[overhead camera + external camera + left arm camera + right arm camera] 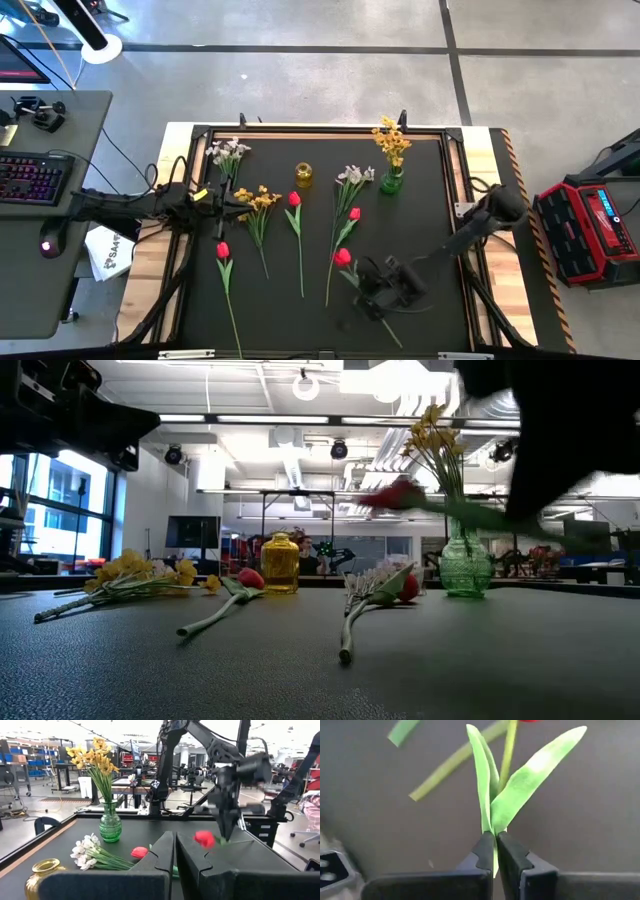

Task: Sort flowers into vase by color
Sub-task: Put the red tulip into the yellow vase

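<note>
One red tulip [492, 795] is pinched in my right pincer [495, 851], the fingers closed on its thin stem just below two long, smooth leaves; in the overhead view the pincer [375, 290] sits over the near right part of the black desk [430, 200], and the left wrist view shows the bloom [204, 838] lifted clear of the desk.

By my reckoning little is done. Only the yellow spray [391, 140] stands in the green glass vase [391, 181], a ribbed, round-bellied thing with a narrow neck. The squat amber vase [303, 175] beside it looks empty.

Still lying flat are several stems: a white spray [228, 152] at the far left, another yellow spray [258, 200], a white spray [354, 175] just beside the green vase, and three more red tulips [294, 200] [353, 214] [222, 250] strewn across the middle and left. All have wiry green stems, far longer than either vase is tall, so they will likely lean once set in. The tulip heads are smooth and bud-shaped; the sprays are clusters of small petals.

I see only two vases for three colours, so where this red one belongs is a guess; the amber vase seems likeliest.

My left pincer [212, 200], fingers shut on nothing, waits at the desk's left side.
</note>
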Robot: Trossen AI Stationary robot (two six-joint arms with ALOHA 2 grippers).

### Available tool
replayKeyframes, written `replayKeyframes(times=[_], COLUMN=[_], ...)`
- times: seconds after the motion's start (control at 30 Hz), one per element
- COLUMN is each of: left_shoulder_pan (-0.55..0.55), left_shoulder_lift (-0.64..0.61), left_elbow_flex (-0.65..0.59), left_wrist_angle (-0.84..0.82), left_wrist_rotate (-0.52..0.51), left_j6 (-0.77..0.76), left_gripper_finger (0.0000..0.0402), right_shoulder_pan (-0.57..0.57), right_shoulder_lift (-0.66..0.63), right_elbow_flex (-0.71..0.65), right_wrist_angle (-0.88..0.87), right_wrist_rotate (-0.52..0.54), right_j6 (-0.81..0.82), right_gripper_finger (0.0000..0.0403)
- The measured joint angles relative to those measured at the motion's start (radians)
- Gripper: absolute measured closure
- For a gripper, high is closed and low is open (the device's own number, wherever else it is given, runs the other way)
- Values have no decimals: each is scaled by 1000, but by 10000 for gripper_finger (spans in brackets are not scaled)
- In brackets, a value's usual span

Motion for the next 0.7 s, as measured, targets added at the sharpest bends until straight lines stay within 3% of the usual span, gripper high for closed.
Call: replayKeyframes(times=[0.1,0.23,0.33,0.5,0.6,0.7], left_shoulder_pan=[-14,-40,-63,-93,-105,-123], left_shoulder_lift=[1,33,89,226,324,423], left_elbow_flex=[0,0,0,0,0,0], left_wrist_angle=[4,70,129,271,383,516], left_wrist_rotate=[0,0,0,0,2,12], left_j6=[9,41,70,72,92,144], left_gripper_finger=[394,394,394,394,392,376], right_shoulder_pan=[37,47,3,-100,-169,-237], right_shoulder_lift=[-37,-41,-41,-41,-41,-41], right_elbow_flex=[2,2,2,2,2,2], right_wrist_angle=[13,119,259,644,852,998], right_wrist_rotate=[194,466,559,535,416,294], right_j6=[-68,-298,-489,-959,-1189,-1322], right_gripper_finger=[399,401,402,402,402,403])
